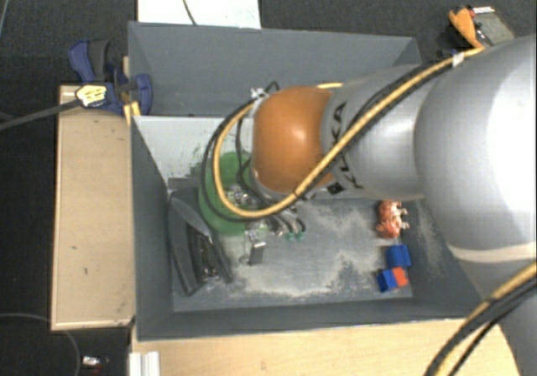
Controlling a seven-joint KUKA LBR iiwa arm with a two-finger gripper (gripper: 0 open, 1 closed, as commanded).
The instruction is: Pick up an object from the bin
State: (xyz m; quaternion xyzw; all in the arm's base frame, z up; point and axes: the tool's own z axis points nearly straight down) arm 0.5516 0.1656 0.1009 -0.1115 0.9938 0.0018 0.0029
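Observation:
My gripper [267, 233] sits low in the bin's left half, mostly hidden under the arm's orange cover. A round green thing [216, 196] lies right against its left side, partly covered by the arm and a yellow cable. Whether the gripper touches it I cannot tell. A flat dark grey and black thing [195, 250] lies along the bin's left wall, just left of the gripper.
At the bin's right side lie a small orange and white thing [389, 219] and, nearer the front, a blue block thing with an orange part [394, 268]. The arm covers the bin's back right. Pale dust marks the floor in the middle.

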